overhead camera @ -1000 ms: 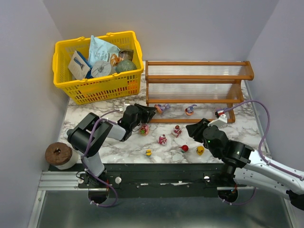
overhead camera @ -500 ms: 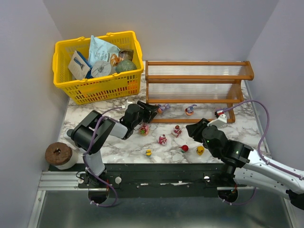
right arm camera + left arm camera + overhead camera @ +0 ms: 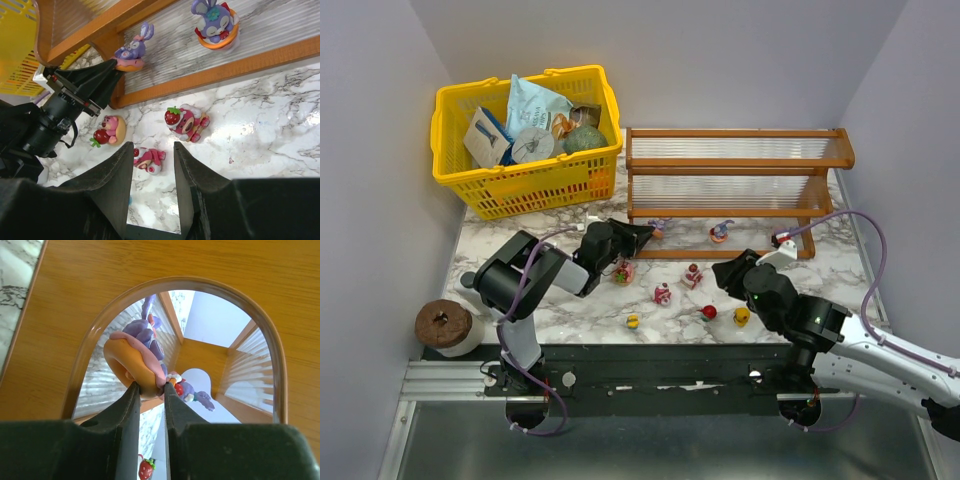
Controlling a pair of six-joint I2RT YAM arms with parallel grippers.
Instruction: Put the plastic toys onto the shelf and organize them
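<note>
My left gripper [image 3: 151, 390] pinches purple bunny figurine on orange ring [image 3: 130, 360] at orange-brown wooden shelf [image 3: 735, 133]; right gripper [image 3: 153, 150] spread.

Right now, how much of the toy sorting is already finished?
Done: one purple bunny toy stands on the shelf, lowest tier. In hand: the left gripper pinches a purple donut toy at that tier. Left: six toys visible on the table, right gripper open over them.

Black-and-grey left arm [image 3: 515, 285] and right arm [image 3: 820, 325], bolted to a black rail [image 3: 660, 375].
Purple cables [image 3: 876, 250] loop over each; a green light [image 3: 757, 297] at lower right.
</note>
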